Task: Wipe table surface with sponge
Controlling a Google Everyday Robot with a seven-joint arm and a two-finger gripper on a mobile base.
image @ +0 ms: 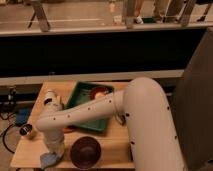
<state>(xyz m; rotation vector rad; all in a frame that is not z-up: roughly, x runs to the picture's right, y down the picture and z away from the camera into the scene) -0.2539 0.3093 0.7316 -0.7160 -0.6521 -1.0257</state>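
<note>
Claw (53, 151) on sponge (48, 160) at front-left of table surface (119, 148), bowl (85, 152) just right, tray (80, 93) behind

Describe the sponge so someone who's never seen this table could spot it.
On the wooden table, look at the near left corner, beside the purple bowl. The sponge is the small light-blue block held in the gripper, unlike the dark round bowl.

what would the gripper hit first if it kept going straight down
The gripper, pointing down, would press the light-blue sponge it holds onto the table surface. The sponge may already be touching the table; depth is unclear.
</note>
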